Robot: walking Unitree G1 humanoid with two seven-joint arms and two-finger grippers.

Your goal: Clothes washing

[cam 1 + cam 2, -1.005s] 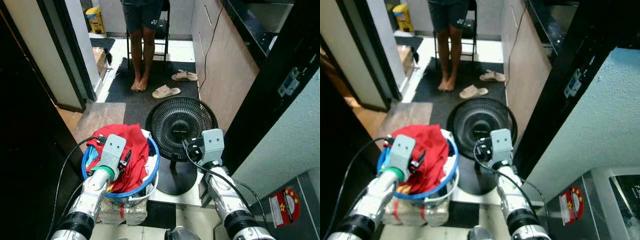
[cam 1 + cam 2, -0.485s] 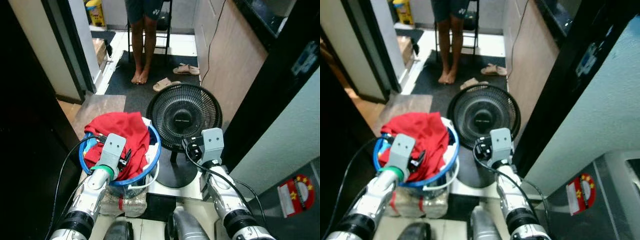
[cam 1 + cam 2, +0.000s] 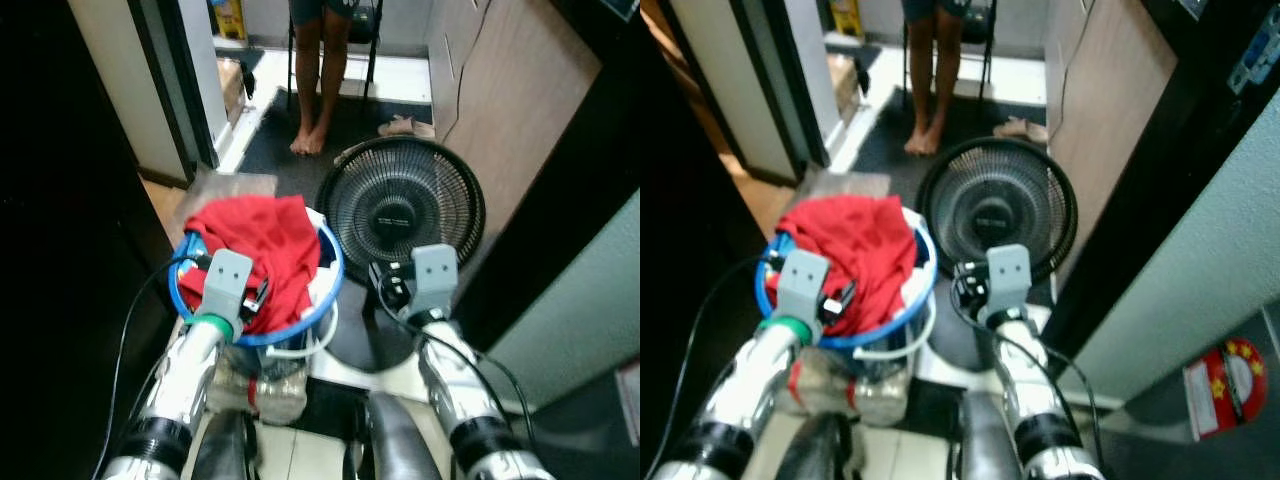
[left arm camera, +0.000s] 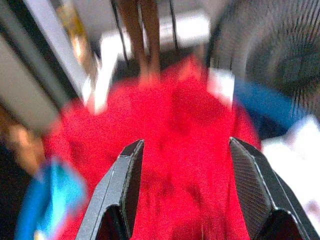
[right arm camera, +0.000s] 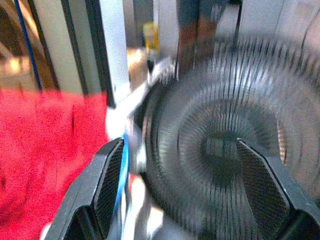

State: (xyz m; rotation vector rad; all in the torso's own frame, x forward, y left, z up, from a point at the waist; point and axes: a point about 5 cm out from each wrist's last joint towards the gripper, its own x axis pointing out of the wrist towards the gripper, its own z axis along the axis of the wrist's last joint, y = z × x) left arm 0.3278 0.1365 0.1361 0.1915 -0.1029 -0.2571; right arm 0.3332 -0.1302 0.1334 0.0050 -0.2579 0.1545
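Moved: I am stepping closer; red clothes (image 3: 262, 240) in blue basket (image 3: 328, 292) nearing.
Left hand (image 4: 182, 197): hanging open, just short of clothes.
Right hand (image 5: 182, 192): open, facing fan (image 3: 402, 211).
Meaning: grab coming next.

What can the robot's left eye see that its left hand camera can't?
The left eye view takes in both arms, with the right gripper by the black fan, and the sandals on the dark mat. The left wrist view gives a close, blurred look at the left gripper, its fingers spread apart over the cloth. Both share the red clothes, the blue-rimmed basket, part of the fan and the person's legs.
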